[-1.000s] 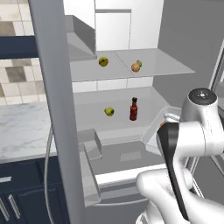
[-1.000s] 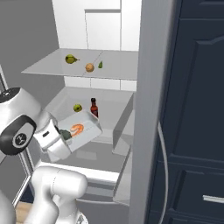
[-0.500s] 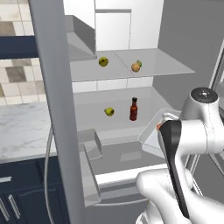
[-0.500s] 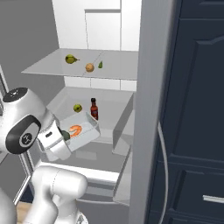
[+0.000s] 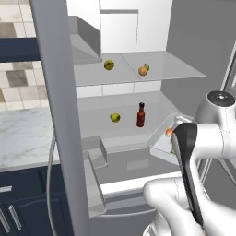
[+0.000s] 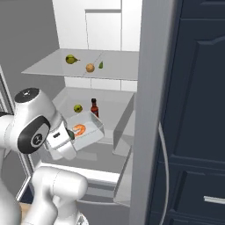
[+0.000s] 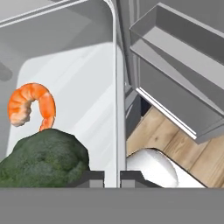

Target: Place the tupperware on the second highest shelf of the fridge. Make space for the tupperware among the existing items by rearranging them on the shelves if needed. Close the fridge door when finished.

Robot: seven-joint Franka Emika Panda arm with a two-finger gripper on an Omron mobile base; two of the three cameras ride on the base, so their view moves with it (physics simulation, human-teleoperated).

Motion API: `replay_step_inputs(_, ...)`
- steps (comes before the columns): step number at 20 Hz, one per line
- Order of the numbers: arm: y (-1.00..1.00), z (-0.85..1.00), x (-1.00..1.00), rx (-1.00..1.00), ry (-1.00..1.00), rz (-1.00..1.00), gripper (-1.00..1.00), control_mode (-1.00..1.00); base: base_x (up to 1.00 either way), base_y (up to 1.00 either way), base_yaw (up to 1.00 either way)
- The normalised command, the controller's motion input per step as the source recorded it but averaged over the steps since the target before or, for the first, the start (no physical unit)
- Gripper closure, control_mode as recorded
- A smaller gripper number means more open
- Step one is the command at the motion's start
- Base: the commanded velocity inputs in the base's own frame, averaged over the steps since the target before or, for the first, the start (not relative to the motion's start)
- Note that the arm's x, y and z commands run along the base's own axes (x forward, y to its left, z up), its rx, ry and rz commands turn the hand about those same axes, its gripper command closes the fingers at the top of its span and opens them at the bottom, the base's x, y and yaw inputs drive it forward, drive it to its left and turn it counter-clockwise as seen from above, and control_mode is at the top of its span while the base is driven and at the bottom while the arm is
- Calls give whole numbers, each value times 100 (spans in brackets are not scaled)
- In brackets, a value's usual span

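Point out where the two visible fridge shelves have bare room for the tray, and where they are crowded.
Upper shelf: bare on the right, beyond the orange fruit; the round fruit sits mid-left. Lower shelf: bare on the left, before the yellow-green fruit; that fruit and the red bottle crowd the middle. The gripper, shut on the tupperware, holds it in front.

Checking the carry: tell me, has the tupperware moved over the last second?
Yes. In the right base view the tupperware, held in the shut claw, has slipped to the right, towards the dark red bottle behind it.

Translucent smooth plastic tupperware (image 7: 87,87), matt pale-grey shelves (image 5: 161,69), wood-grain floor (image 7: 162,140) — brushed-grey fridge (image 5: 57,115)
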Motion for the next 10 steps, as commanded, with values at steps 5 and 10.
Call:
replay_step_inputs(5,-25,-3,36,3,0,-9,100,-100,0,0,0)
replay_step_inputs(10,-22,-25,39,0,-1,-8,100,-100,0,0,0)
